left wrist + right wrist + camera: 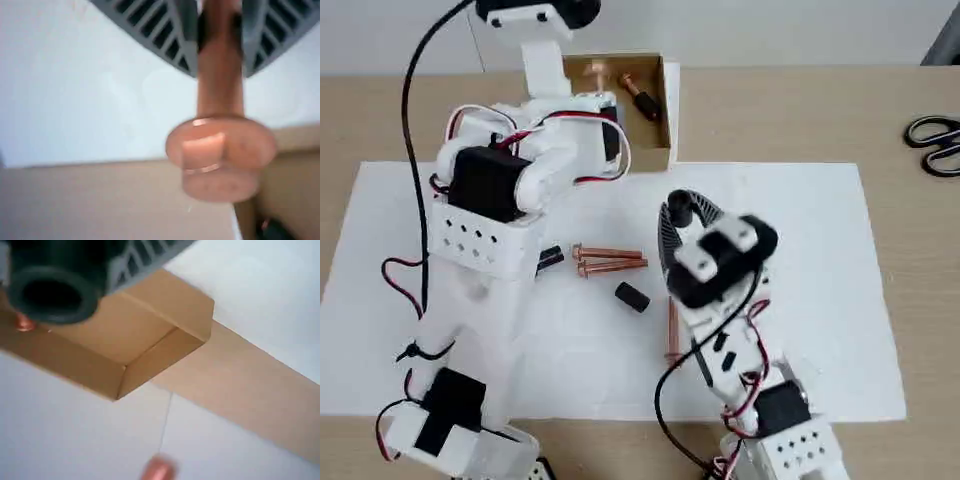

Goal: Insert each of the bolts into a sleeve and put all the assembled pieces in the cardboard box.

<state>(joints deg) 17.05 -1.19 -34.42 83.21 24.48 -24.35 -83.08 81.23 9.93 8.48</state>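
Copper bolt [220, 150] is hanging pinched in the left gripper [220, 30] at upper right, the right gripper [95, 260] is clamping a black sleeve [50, 295] at upper left before the cardboard box [150, 355], and any tilt is risking a jam or a dropped bolt.

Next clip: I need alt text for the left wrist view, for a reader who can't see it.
The left gripper clamps the shaft of a copper bolt between its grey ribbed fingers, with the bolt's flanged head nearest the camera. Behind it lie white paper and a tan surface.
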